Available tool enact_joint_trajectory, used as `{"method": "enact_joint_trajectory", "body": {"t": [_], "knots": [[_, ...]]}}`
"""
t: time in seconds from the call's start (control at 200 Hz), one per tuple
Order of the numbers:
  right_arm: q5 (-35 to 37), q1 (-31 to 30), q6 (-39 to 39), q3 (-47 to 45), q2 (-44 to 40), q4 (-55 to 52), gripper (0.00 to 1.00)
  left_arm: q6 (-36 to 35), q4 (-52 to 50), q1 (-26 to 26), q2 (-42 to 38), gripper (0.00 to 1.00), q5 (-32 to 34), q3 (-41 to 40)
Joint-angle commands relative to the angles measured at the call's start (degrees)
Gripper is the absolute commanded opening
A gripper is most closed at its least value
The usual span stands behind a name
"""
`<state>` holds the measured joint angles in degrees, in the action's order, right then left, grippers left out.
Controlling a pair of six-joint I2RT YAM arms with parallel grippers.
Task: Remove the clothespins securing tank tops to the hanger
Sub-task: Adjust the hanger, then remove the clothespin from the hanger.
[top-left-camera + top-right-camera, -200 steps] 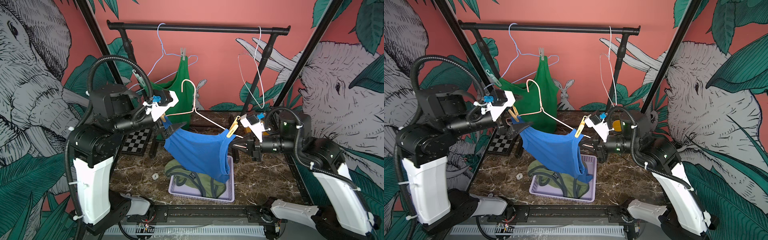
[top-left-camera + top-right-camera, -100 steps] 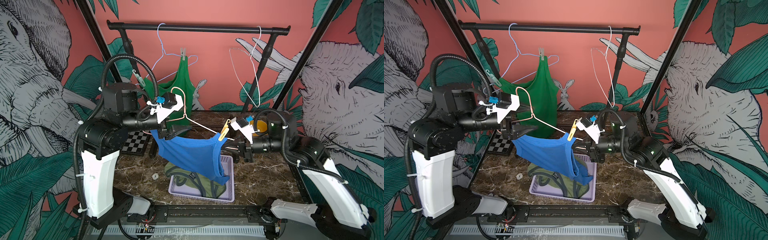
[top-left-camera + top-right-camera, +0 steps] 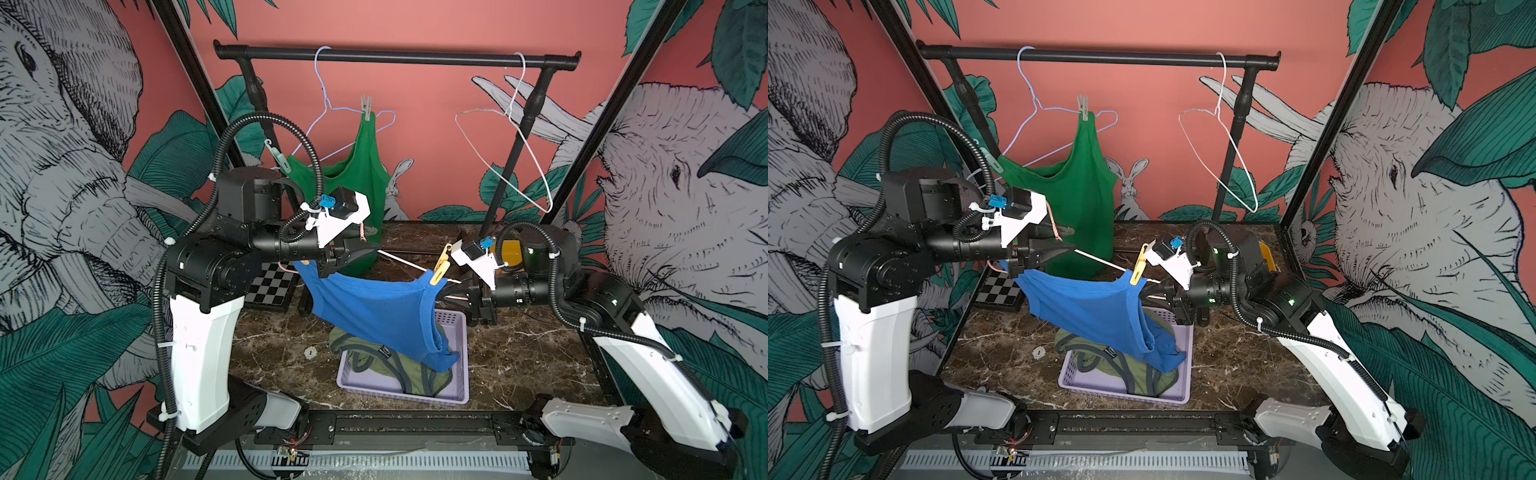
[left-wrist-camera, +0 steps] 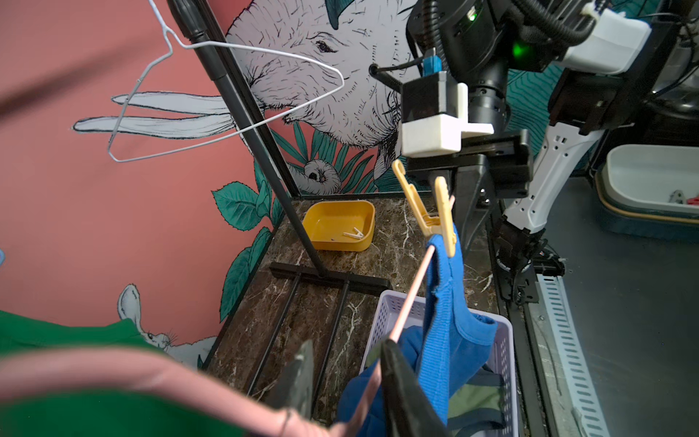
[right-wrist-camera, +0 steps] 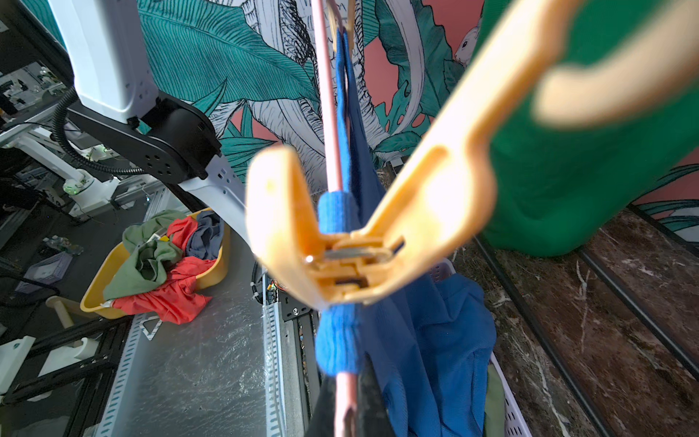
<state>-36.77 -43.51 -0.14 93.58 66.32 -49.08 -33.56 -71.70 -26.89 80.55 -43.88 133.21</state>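
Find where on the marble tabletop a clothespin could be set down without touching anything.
Bare marble lies between the lavender basket and the left arm's base, apart from a small round disc, and again between the basket and the right arm. Crowded: above the basket, where the blue tank top hangs from the pink hanger.

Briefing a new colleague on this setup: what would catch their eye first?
The blue tank top, hanging mid-scene over the lilac basket from a pink hanger that the right gripper pinches. A yellow clothespin clips its strap there. Behind, a green tank top hangs below the black rail.
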Motion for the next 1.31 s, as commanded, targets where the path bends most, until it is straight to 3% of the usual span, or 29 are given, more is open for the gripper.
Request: {"method": "enact_joint_trajectory", "body": {"t": [0.0, 0.12, 0.21, 0.235, 0.29, 0.33, 0.49, 0.63, 0.91, 1.3], "knots": [[2.74, -0.20, -0.59, -0.62, -0.67, 4.79, 0.00, -0.57, -0.36, -0.18, -1.41, 0.17, -0.74, -0.79], [3.59, -0.18, -0.41, -1.37, -0.67, 5.18, 0.00, -0.01, 0.51, -0.18, -1.71, 0.03, 1.70, -1.61], [4.14, -0.22, -0.40, -1.81, -0.83, 5.13, 0.00, 0.07, 0.64, -0.17, -1.97, 0.00, 2.54, -2.07], [4.36, -0.18, -0.45, -1.97, -0.86, 5.01, 0.07, 0.07, 0.65, -0.17, -1.97, 0.00, 2.76, -2.11], [4.90, -0.18, -0.44, -2.24, -1.15, 4.81, 0.33, 0.30, 1.13, -0.17, -2.15, 0.00, 3.56, -2.42], [5.40, -0.19, -0.47, -2.38, -1.57, 4.55, 0.43, 0.68, 1.49, -0.19, -2.24, 0.00, 4.23, -2.51], [8.96, -0.13, -0.99, -2.49, -4.44, 1.77, 0.64, 0.32, 0.93, -0.17, -2.09, 0.00, 5.60, -3.11], [8.99, -0.17, -1.66, -1.82, -7.28, -0.90, 0.69, -0.59, -0.40, -0.18, -2.29, 0.00, 4.10, -5.57], [4.06, -0.12, -1.90, -2.98, -8.35, 3.08, 0.71, -5.02, -6.87, -0.13, -2.31, 0.00, -6.44, -8.29], [-1.29, -0.11, -0.04, -5.15, -6.65, 10.35, 0.69, -3.80, -6.52, -0.20, -0.57, 0.00, -9.60, -7.31]]}}
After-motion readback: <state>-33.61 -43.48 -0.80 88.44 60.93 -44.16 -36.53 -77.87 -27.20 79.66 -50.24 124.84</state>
